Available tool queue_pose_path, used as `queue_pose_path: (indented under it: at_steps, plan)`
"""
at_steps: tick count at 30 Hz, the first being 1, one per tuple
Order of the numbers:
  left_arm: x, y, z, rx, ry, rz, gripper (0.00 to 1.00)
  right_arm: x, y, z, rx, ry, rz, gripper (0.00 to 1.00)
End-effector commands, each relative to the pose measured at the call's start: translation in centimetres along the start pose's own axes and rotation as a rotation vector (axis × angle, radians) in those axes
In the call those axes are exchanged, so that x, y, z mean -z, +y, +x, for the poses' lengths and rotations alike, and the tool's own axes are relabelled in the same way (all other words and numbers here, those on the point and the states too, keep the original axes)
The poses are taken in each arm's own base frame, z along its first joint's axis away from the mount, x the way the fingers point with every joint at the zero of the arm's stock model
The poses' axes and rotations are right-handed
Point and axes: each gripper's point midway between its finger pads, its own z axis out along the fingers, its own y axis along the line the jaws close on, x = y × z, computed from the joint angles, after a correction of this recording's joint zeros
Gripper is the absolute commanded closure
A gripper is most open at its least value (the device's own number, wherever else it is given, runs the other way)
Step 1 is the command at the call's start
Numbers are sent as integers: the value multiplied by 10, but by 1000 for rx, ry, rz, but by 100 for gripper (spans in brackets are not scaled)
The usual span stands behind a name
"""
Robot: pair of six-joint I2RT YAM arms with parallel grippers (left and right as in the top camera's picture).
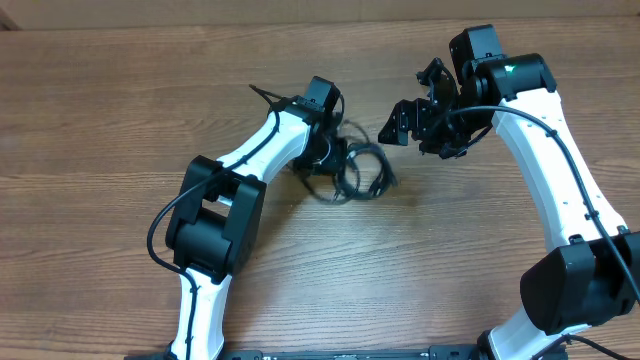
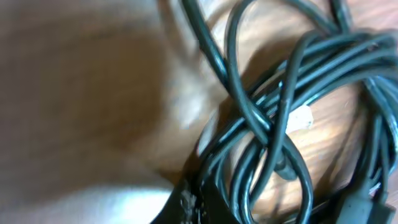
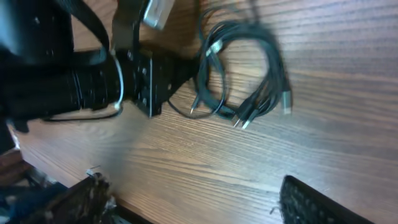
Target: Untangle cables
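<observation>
The cables lie as a small knotted bundle of thin black cords on the wooden table, near its middle. In the left wrist view the cables fill the right half of the frame, looped over each other, with a small white tag on one strand. My left gripper is shut on the bundle's left edge; its dark fingertips sit right against the cords. The right wrist view shows the cables coiled, metal-tipped plug ends fanned out below. My right gripper hovers just right of the bundle, open, with only bare wood between its fingers.
The wooden table stretches all around. The left arm reaches in from the front left, and the right arm curves in from the front right. The two grippers stand close together over the bundle.
</observation>
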Motion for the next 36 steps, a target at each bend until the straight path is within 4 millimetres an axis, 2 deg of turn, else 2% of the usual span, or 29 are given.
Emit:
queue_pose_path:
  at_steps: [1, 2, 3, 4, 5, 7, 9, 11, 14, 15, 18, 20, 26, 30, 32, 36]
  plan:
    - [54, 1, -17, 44, -35, 6, 96, 3, 4, -2, -23, -19, -15, 18]
    - [80, -9, -24, 42, -64, 54, 96, 3, 8, -5, -42, -28, -35, 19]
    - [98, -21, -26, 35, -80, 108, 96, 3, 23, -8, -22, -35, -107, 23]
    - [129, -51, -17, -14, -69, 282, 96, 2, 33, -8, -10, -31, -144, 30]
    - [151, -72, -3, -45, -28, 422, 96, -2, 42, -3, -30, -13, -153, 37]
    - [170, -73, 8, -74, -23, 458, 96, -9, 57, -1, -31, -11, -161, 39]
    - [173, -69, 9, -99, -31, 453, 96, -15, 64, -5, -103, -30, -141, 43]
    - [174, -66, 9, -90, -26, 451, 96, -25, 60, -8, -197, -52, -88, 46]
    - [173, -66, 10, -88, -23, 449, 96, -50, 53, -6, -257, -52, -93, 53]
    - [173, -66, 10, -88, -24, 449, 96, -53, 52, -5, -257, -51, -91, 54]
    - [175, -70, 4, -3, -21, 474, 96, -52, 45, -9, -268, -64, -85, 55]
    - [179, -80, 6, 1, -8, 528, 96, -53, 41, -12, -270, -80, -61, 59]
    - [180, -81, 5, 45, 3, 539, 96, -49, 29, -18, -319, -101, -39, 62]
    - [180, -81, 5, 43, 1, 540, 96, -54, 38, -10, -270, -68, -57, 62]
    - [180, -81, 3, 51, -3, 542, 96, -56, 55, -6, -162, -46, -118, 58]
    - [185, -87, -4, 47, -26, 580, 96, -59, 66, 11, -86, 19, -149, 57]
